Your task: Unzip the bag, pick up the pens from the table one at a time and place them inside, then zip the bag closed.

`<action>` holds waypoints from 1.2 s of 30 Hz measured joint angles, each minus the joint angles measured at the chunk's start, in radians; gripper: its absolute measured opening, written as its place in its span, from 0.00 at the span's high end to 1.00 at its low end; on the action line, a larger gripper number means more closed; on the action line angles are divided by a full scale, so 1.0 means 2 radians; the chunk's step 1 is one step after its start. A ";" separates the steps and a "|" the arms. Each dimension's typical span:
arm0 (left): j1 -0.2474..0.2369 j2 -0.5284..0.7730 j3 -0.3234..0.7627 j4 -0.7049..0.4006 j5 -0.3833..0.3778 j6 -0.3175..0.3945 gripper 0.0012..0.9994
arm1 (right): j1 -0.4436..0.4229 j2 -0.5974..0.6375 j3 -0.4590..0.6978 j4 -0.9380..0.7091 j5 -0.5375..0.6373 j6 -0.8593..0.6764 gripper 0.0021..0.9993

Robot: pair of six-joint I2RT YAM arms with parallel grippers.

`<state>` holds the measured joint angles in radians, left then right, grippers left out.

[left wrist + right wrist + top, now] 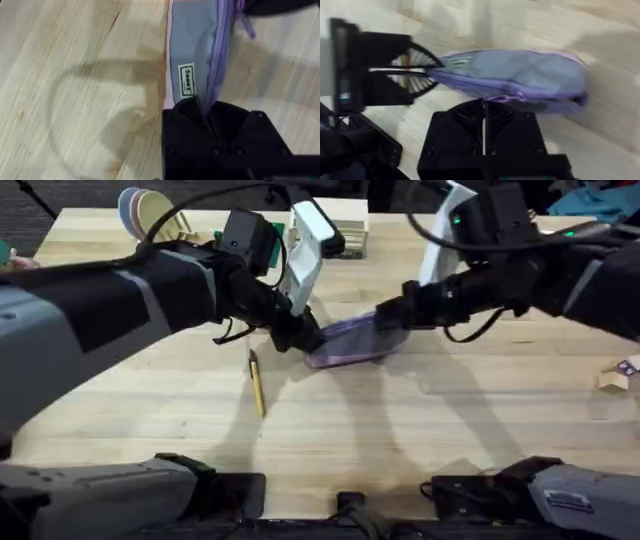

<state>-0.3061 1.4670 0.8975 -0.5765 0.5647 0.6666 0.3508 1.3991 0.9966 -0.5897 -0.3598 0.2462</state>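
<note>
— At the middle of the table [420, 430], how do the two arms stand?

— Both reach in over the bag [350, 340], which is held up off the wood a little behind centre. The left arm stretches across from the lower left, and the left gripper [300, 335] meets the pouch's left end. The wrist view shows its black fingers [187, 107] pressed together on the end of the bag, just below a small label [186, 80] on the grey panel.

— And the other arm?

— It comes in from the right, slanting down, so the right gripper [392, 315] sits at the bag's far long side, near the middle. In its own camera the fingers [482, 112] are pressed together along the purple zip seam; whether they pinch the puller itself cannot be told.

— Where is the pen?

— The pen [257, 382] lies on the table in front of the bag's left end, just beside the left gripper and apart from the pouch, dark tip toward the far side.

— What room is left?

— Bare planks spread in front of the bag. Along the far edge stand stacked bowls [150, 215]; a small block [613, 380] sits by the right edge.
</note>
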 joint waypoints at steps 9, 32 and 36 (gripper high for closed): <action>0.000 0.000 0.000 0.000 0.000 0.000 0.96 | 0.090 -0.001 0.004 0.056 -0.018 0.000 0.97; 0.000 0.000 0.000 0.000 0.000 0.000 0.96 | 0.103 -0.139 0.005 0.032 0.081 0.000 0.73; 0.000 0.000 0.000 0.000 0.000 0.000 0.96 | 0.103 -0.180 0.005 0.014 0.108 0.000 0.24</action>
<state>-0.3061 1.4670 0.8974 -0.5762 0.5648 0.6662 0.5564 1.0398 1.0065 -0.5617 -0.1440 0.2459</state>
